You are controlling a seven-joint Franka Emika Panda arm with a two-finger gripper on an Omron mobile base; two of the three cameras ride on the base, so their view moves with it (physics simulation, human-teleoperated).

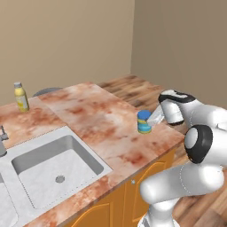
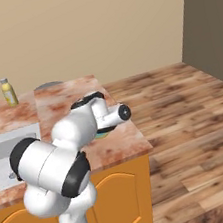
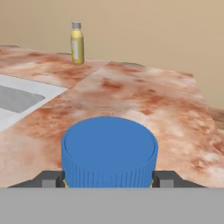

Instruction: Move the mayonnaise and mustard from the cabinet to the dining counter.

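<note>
The blue-lidded squat mayonnaise jar (image 3: 109, 151) sits directly between the tool's (image 3: 109, 178) tips, blocking forward travel. Beyond it the marbled reddish surface (image 3: 144, 100) lies bare up to the slim yellow mustard bottle (image 3: 77, 43), far ahead-left.

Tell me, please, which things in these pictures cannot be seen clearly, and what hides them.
- Mayonnaise in the right base view: the arm covers nearly all of it.
- Mayonnaise label in the hand view: the grey gripper body hides it.
- Gripper in the hand view: whether its fingertips touch the jar cannot be told.
- Sink in the left base view: the left edge cuts it off.
- Mustard label: too small to read.
</note>
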